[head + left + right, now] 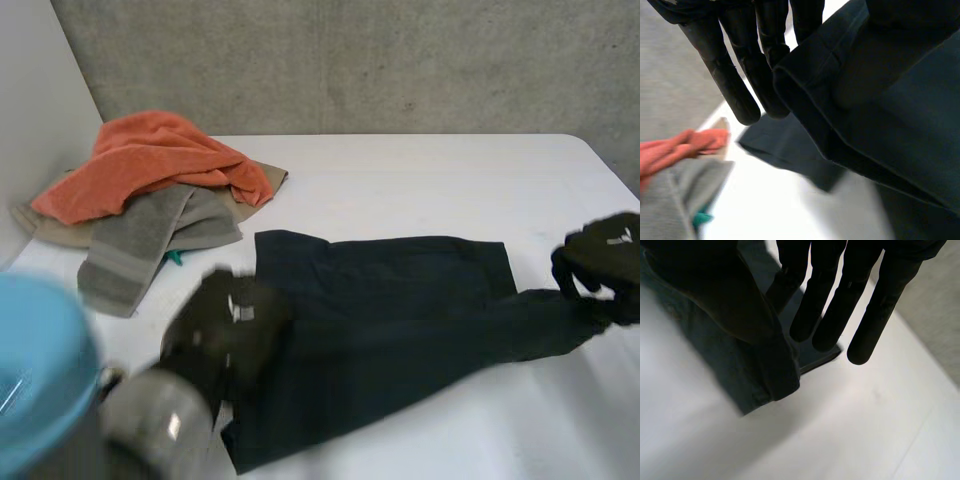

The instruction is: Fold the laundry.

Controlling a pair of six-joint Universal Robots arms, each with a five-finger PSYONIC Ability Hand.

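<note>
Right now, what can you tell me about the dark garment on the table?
The dark garment is near-black cloth, seemingly trousers, spread mostly flat across the middle of the white table. One stitched hem is raised beside the left hand. A long leg reaches the right hand, where its end is lifted too. It lies apart from the towel pile.

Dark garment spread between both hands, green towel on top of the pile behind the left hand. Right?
No: the head view shows the towel atop the pile is orange, not green. The dark garment does lie between the left hand and the right hand.
</note>
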